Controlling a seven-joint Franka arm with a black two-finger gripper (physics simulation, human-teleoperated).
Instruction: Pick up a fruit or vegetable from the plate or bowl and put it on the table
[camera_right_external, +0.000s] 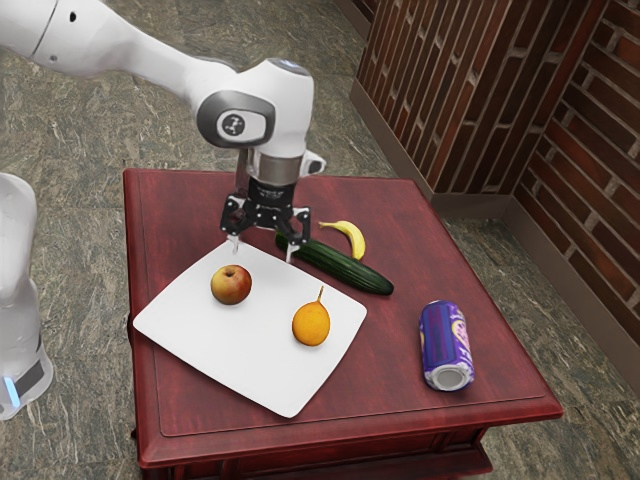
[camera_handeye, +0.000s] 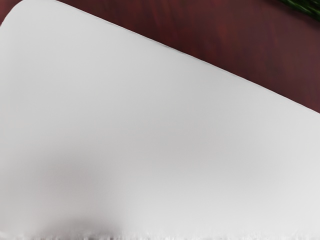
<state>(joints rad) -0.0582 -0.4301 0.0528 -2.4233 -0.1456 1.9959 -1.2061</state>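
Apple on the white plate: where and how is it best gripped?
Probably around its widest part, the open gripper coming straight down: the apple is round, its stem hollow faces up, and nothing on the plate touches it, leaving room either side.

The apple (camera_right_external: 231, 285) and the orange fruit (camera_right_external: 311, 326) lie apart on the white plate (camera_right_external: 255, 360).

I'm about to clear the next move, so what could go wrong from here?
The open jaws appear low over the edge of the plate, so descending here could press or shove it. The cucumber lies just beyond that edge, and a sideways swing might knock it. The apple is round, so an off-center grasp could roll it away.
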